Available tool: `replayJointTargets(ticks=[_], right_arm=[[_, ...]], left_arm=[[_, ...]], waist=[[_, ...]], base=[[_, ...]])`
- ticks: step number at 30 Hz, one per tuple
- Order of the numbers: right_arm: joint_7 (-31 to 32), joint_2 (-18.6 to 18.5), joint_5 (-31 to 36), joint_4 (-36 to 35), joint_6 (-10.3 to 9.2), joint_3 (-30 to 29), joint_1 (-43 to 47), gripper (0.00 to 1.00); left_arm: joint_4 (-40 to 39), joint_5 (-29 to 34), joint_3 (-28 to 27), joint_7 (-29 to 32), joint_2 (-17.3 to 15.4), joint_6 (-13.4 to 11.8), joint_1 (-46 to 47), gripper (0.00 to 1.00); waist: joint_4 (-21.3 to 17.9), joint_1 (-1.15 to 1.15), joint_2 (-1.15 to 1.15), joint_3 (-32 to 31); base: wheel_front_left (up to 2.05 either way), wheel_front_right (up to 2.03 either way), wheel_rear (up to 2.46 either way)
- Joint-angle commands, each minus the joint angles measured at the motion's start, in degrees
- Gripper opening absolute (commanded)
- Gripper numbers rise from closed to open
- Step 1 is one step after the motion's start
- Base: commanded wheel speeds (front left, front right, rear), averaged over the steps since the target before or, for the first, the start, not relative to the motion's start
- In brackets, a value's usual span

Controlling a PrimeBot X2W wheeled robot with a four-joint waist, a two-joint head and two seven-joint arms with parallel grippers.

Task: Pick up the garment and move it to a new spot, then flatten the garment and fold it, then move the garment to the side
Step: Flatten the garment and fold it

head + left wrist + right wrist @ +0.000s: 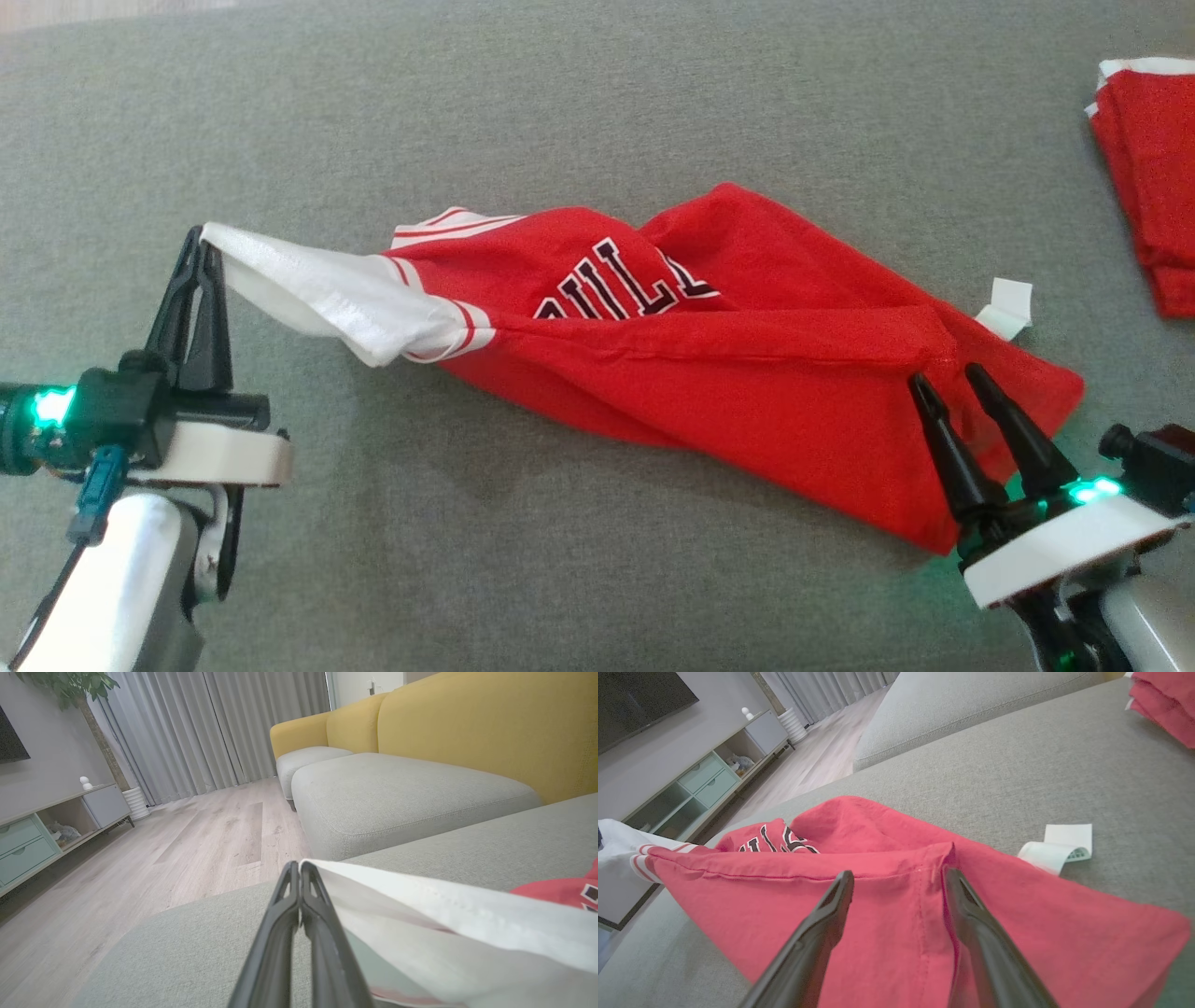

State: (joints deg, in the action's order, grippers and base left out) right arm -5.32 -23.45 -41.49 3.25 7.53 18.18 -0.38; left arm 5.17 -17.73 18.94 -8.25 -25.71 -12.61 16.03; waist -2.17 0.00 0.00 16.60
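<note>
The left gripper (203, 241) has its fingers (299, 891) pressed together on the edge of the white sleeve (317, 289), pinching it at the very tips. From those tips the sleeve stretches taut away to the red garment (728, 373), which lies crumpled on the grey cushion (560, 112) between the two grippers, black-and-white lettering facing up.

The right gripper (948, 375) has its fingers (938, 429) spread wide and holds nothing. In the right wrist view, a stitched hem fold of the garment (887, 924) runs across just past the tips, its corner near the right-hand tip, and red cloth lies under both fingers; whether they touch it I cannot tell.

A small white label (1008, 308) sits on the cushion just beyond the right fingertips, at the garment's edge. A second red garment (1153, 187) lies folded well beyond them.
</note>
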Motion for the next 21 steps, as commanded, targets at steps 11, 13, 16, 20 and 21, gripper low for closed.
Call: replayJointTargets(ticks=[11, 13, 16, 20, 21], right_arm=[[0.3, -3.5, -2.4, -1.0, -0.04, 2.8, -2.0, 1.00], [0.6, -3.7, -3.2, -1.5, -0.04, 3.1, -1.6, 1.00], [0.8, -4.1, -3.4, -1.7, -0.04, 3.7, -1.1, 1.00], [0.9, -4.1, -3.6, -2.8, -0.04, 5.6, -1.3, 1.00], [1.0, -4.2, -3.6, -3.2, -0.04, 6.4, -1.5, 1.00]], left_arm=[[-1.2, -0.1, -1.0, -0.8, -0.7, -0.3, 3.8, 0.00], [-1.3, -0.1, -0.9, -0.8, -0.6, -0.4, 4.0, 0.00], [-1.2, -0.2, -0.8, -0.9, -0.5, -0.5, 4.2, 0.00], [-0.9, -0.4, -0.7, -1.1, -0.5, -0.5, 4.2, 0.00], [-0.9, -0.5, -0.7, -1.1, -0.6, -0.5, 4.2, 0.00]], waist=[[1.8, 0.00, 0.00, 0.4], [2.1, 0.00, 0.00, 0.4], [2.4, 0.00, 0.00, 0.4], [2.6, 0.00, 0.00, 0.3], [2.6, 0.00, 0.00, 0.2]], base=[[0.00, 0.00, 0.00], [0.00, 0.00, 0.00], [0.00, 0.00, 0.00], [0.00, 0.00, 0.00], [0.00, 0.00, 0.00]])
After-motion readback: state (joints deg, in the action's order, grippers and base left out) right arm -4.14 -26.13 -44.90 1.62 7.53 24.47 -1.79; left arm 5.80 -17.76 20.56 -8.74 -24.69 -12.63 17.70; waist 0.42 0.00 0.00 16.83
